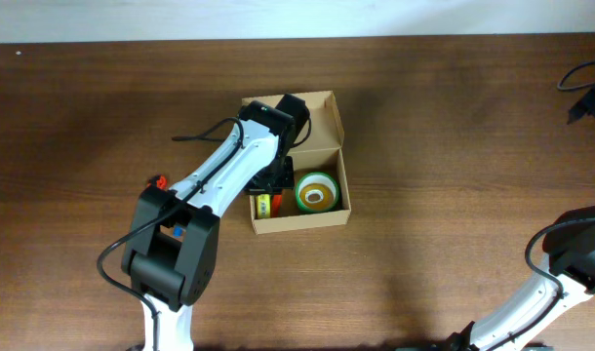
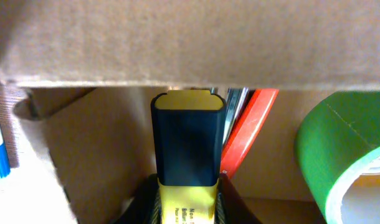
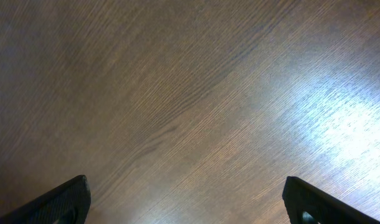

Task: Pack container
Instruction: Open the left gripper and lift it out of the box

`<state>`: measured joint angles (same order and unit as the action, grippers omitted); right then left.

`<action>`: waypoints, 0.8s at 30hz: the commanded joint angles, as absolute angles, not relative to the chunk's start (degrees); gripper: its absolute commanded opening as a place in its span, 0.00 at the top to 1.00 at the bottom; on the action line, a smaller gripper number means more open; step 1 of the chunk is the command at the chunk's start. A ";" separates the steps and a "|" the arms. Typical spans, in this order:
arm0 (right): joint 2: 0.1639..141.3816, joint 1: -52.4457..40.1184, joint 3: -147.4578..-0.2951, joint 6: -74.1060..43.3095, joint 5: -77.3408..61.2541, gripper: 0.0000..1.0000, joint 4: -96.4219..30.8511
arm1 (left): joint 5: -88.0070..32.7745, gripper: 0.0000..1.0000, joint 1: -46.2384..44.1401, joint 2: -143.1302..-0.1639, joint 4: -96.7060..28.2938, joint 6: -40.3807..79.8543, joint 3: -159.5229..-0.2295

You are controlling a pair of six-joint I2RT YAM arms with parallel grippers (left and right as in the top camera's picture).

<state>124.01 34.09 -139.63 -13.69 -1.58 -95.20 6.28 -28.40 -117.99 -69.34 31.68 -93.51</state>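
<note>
Robotics lab bench, wood-grain table (image 1: 444, 136), mounted robot arm (image 1: 229, 171), black cable (image 1: 195, 135)

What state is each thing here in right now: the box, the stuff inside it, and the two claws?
container, open, lid flap folded back.
green tape roll, lying flat inside the container.
yellow highlighter, capped, held inside the container.
red pen, in the container beside the yellow highlighter.
left gripper, closed on the yellow highlighter.
right gripper, wide open, empty, over the table.
</note>
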 commanded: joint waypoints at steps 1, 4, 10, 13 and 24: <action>122.41 34.15 -139.48 -13.74 -1.28 0.01 -95.18 | 6.63 0.75 -27.94 -118.39 -69.14 32.56 -92.86; 122.41 34.15 -139.48 -13.74 -1.28 0.01 -95.18 | 6.31 0.68 -27.94 -118.39 -69.12 32.56 -92.86; 122.41 34.15 -139.48 -13.74 -1.28 0.01 -95.18 | 6.28 0.68 -27.94 -118.39 -69.10 32.56 -92.86; 122.41 34.15 -139.48 -13.74 -1.28 0.01 -95.18 | 6.28 0.68 -27.94 -118.39 -69.10 32.56 -92.86; 122.41 34.15 -139.48 -13.74 -1.28 0.01 -95.18 | 6.24 0.98 -27.94 -118.39 -66.72 26.41 -93.25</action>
<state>124.01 34.09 -139.63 -13.67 -1.58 -95.20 6.24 -28.40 -117.99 -67.44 30.48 -93.51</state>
